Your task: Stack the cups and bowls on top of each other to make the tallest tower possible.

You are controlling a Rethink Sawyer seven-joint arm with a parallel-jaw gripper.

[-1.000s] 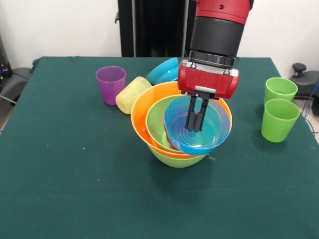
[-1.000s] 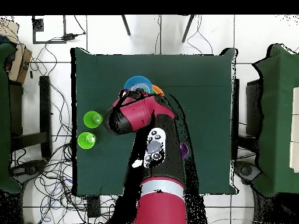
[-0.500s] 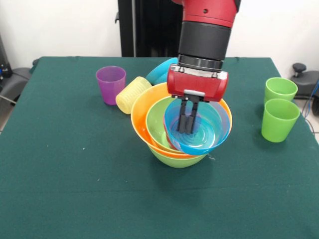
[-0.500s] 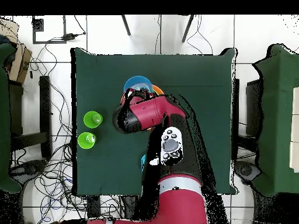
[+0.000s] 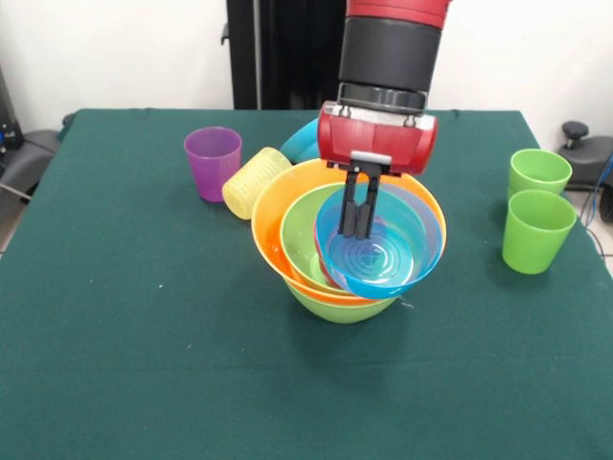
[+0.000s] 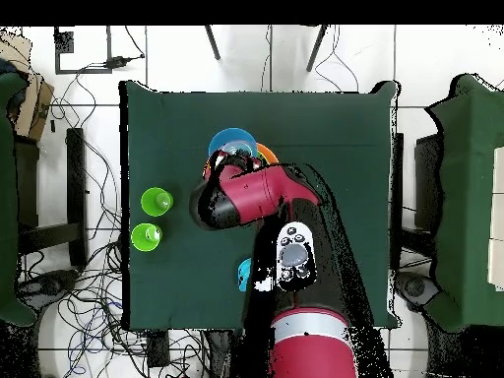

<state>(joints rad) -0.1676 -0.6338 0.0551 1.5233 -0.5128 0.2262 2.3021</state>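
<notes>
Drifted a bit toward the purple cup's side since a second ago, but my gripper [image 5: 358, 230] still reaches deep into the blue bowl [image 5: 383, 254]. Jaws are pinched together, both fingers side by side, holding nothing, tips just above the bowl's inner floor as far as I can see.

Right under me that blue bowl sits tilted on top of the tower [image 5: 340, 278]: lime green bowl [image 5: 302, 230] nested in the big orange bowl [image 5: 278, 216], which rests in another lime green bowl [image 5: 340, 307] at the bottom. A sliver of red cup [image 5: 324, 273] peeks out beneath the blue bowl's rim.

Behind my wrist, the second blue bowl [image 5: 305, 140] lies on its side. Just beside the orange bowl, the ribbed yellow cup [image 5: 253, 181] is tipped over, touching or nearly touching it, with the purple cup [image 5: 213, 163] upright next to that. Well off to the other side stand the two light green cups [image 5: 537, 230], one right behind the other.

From overhead, my arm [image 6: 256, 197] covers most of the stack; only the blue bowl and a bit of orange show.
</notes>
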